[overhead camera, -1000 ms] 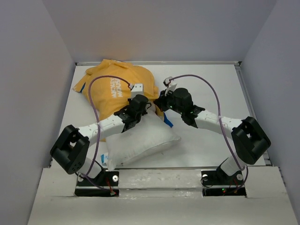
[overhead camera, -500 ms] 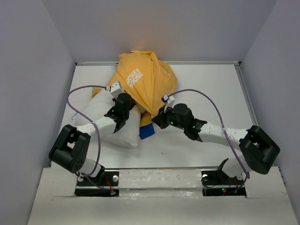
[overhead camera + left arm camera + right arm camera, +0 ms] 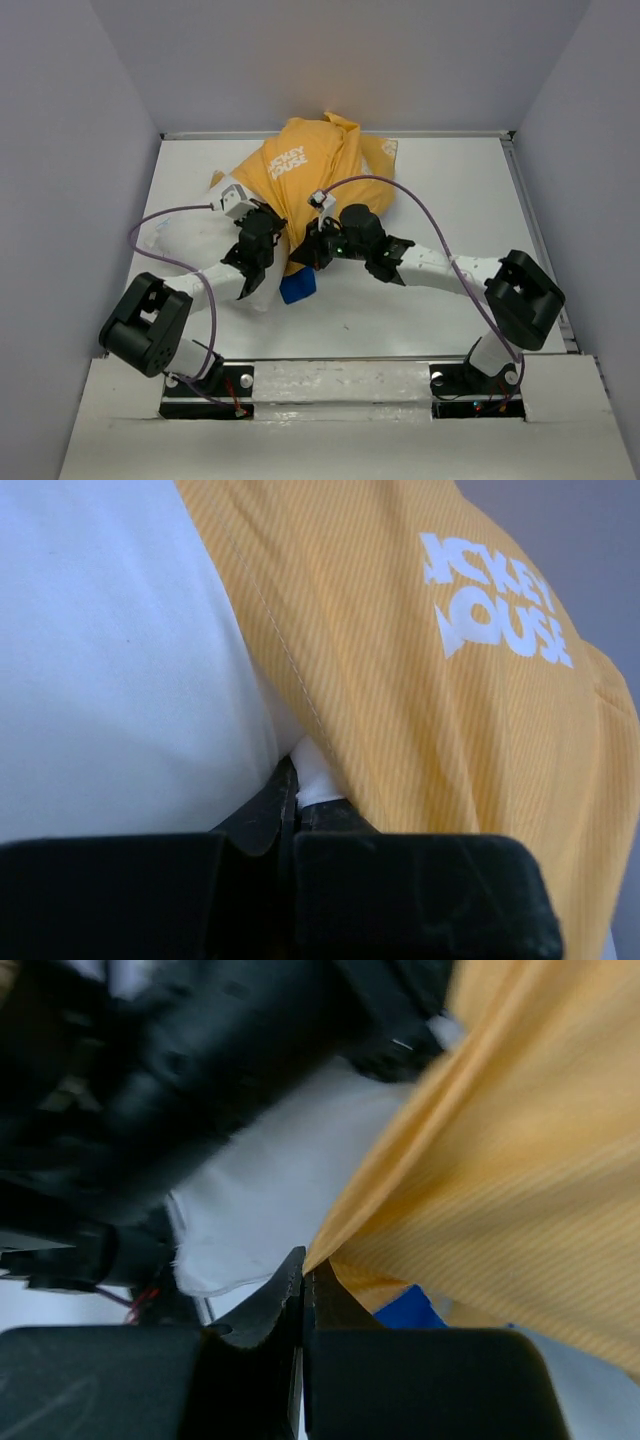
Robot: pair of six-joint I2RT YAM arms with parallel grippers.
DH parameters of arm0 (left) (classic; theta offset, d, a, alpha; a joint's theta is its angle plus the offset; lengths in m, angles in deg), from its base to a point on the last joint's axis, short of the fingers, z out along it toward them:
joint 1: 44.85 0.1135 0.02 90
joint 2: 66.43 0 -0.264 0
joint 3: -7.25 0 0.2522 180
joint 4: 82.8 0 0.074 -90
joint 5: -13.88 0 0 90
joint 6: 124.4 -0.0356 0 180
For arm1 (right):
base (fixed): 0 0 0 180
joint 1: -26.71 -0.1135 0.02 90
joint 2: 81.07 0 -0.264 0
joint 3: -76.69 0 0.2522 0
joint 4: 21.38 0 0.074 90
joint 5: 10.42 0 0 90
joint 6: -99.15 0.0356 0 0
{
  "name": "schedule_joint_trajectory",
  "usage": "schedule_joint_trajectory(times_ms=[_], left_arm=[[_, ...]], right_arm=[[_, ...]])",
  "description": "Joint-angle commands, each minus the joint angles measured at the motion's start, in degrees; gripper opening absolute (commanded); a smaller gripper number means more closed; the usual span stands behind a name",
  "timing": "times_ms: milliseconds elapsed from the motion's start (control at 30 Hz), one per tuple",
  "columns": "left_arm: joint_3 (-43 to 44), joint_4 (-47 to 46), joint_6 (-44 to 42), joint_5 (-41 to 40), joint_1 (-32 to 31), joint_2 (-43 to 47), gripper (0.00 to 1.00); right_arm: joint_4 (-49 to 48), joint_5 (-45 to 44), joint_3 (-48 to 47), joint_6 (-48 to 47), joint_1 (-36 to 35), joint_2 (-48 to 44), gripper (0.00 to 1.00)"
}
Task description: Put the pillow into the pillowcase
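The right jaws are clenched on the pillowcase [image 3: 320,175] hem and the left jaws on the white pillow, with the left gripper [image 3: 292,780] and right gripper [image 3: 303,1265] side by side at centre frame. The pillow [image 3: 185,240] juts out left of them, its end bare, so we reckon the hem must be drawn leftward. The table [image 3: 450,200] shows bare on the right.

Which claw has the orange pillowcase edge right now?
The right claw: the orange edge of the pillowcase runs straight into its shut tips. The left claw pinches the white pillow beside that edge instead.
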Motion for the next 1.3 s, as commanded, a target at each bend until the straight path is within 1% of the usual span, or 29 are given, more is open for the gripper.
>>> schedule_joint_trajectory(times_ms=[0, 67, 133, 167, 200, 233, 333, 400, 467, 500, 567, 600, 633, 667, 700, 733, 767, 800, 833, 867, 900, 933, 967, 1000, 1067, 1133, 1167, 1200, 1267], left_arm=[[6.9, -11.6, 0.5, -4.9, -1.9, -5.0, 0.0], [8.7, -11.0, 2.0, -5.1, -2.4, -6.5, 0.0], [9.2, -10.3, 2.7, -5.8, -2.6, -5.8, 0.0], [8.4, -10.3, 2.6, -6.0, -2.7, -3.5, 0.0], [7.7, -10.1, 2.0, -6.4, -3.3, -2.0, 0.0], [7.0, -9.5, 1.3, -7.0, -4.1, 1.4, 0.0], [5.2, -9.3, 0.8, -10.8, -9.8, 4.8, 0.0], [6.2, -9.5, 3.3, -12.3, -12.4, 3.7, 0.0], [7.8, -11.3, 4.8, -10.1, -14.6, 0.7, 0.0], [8.3, -11.6, 2.3, -8.8, -15.7, 0.5, 0.0], [8.0, -11.4, -2.9, -8.3, -18.8, 3.2, 0.21], [7.4, -10.7, -8.0, -7.3, -19.5, 4.9, 0.51], [7.1, -5.5, -9.5, -6.2, -19.9, 7.4, 0.67], [6.6, -1.6, -10.8, -4.6, -20.1, 13.2, 0.9], [6.6, 2.4, -12.0, -1.2, -20.2, 16.3, 0.99], [7.2, 12.5, -12.5, 0.7, -20.2, 23.1, 0.99], [8.0, 17.8, -13.2, 5.3, -20.1, 26.8, 0.99], [9.0, 23.1, -13.6, 6.2, -20.5, 29.9, 0.99], [10.2, 34.6, -13.5, 6.5, -20.6, 35.8, 0.99], [12.5, 40.2, -13.6, 6.9, -20.7, 38.4, 0.99], [13.4, 45.2, -13.3, 5.1, -20.7, 40.2, 0.99], [14.8, 55.2, -12.0, 2.7, -20.3, 42.3, 0.99], [15.2, 59.2, -11.6, -2.2, -19.3, 42.6, 0.99], [15.0, 61.7, -11.3, -3.0, -17.7, 42.4, 0.99], [14.1, 62.0, -12.7, -1.0, -9.3, 39.8, 0.99], [11.0, 56.4, -15.9, 6.6, -1.9, 35.6, 0.99], [10.2, 54.3, -16.7, 11.0, 6.7, 33.9, 0.99], [9.0, 52.9, -16.2, 19.0, 10.5, 32.5, 0.99], [8.0, 49.0, -15.4, 23.6, 18.0, 29.1, 0.99]], right_arm=[[-0.5, 22.0, -7.9, 3.2, -10.9, -4.1, 0.0], [1.6, 22.6, -9.2, 1.2, -14.0, -5.4, 0.0], [5.0, 13.7, -5.2, 0.5, -13.8, -11.0, 0.0], [6.0, 8.4, -2.5, 0.1, -10.1, -16.4, 0.0], [6.1, 8.0, 0.1, 1.1, -6.6, -18.6, 0.0], [5.9, 9.2, 4.9, 2.5, -2.6, -20.2, 0.0], [4.6, 13.3, 9.0, 5.3, 9.3, -21.2, 0.0], [4.7, 14.0, 9.4, 5.4, 11.8, -19.6, 0.0], [4.6, 12.6, 11.8, 6.4, 13.1, -20.3, 0.0], [5.0, 11.1, 12.8, 6.3, 13.9, -21.0, 0.27], [5.9, 11.0, 15.4, 6.9, 18.2, -22.9, 0.57], [6.7, 11.9, 15.9, 7.2, 20.0, -23.4, 0.77], [7.6, 13.1, 15.9, 7.1, 21.9, -23.9, 0.81], [8.8, 13.8, 15.5, 6.8, 24.3, -25.1, 0.84], [12.9, 13.4, 13.2, 4.8, 24.9, -25.8, 0.9], [15.6, 12.4, 11.3, 3.2, 24.9, -26.4, 0.91], [17.8, 10.4, 9.3, 0.7, 24.9, -27.5, 0.91], [22.6, 9.8, 6.0, -0.2, 24.9, -28.1, 0.92], [24.2, 9.6, 4.5, -1.1, 24.9, -28.8, 0.93], [25.8, 9.2, 3.4, -1.9, 24.9, -29.5, 0.94], [27.2, 7.4, 2.7, -2.5, 24.9, -31.0, 0.96], [27.5, 6.6, 2.5, -2.7, 25.4, -31.7, 0.98], [27.9, 4.4, 2.6, -2.7, 25.4, -32.1, 0.98], [28.0, 2.6, 2.7, -2.4, 25.9, -32.3, 0.98], [28.1, -2.3, 3.4, -1.4, 27.4, -30.5, 0.93], [28.7, -10.7, 3.3, 0.0, 28.0, -26.6, 0.74], [28.5, -13.0, 3.3, 0.3, 28.7, -25.2, 0.63], [28.1, -16.9, 2.7, 1.1, 28.7, -23.5, 0.54], [28.0, -19.3, 0.1, 1.3, 28.7, -17.7, 0.47]])
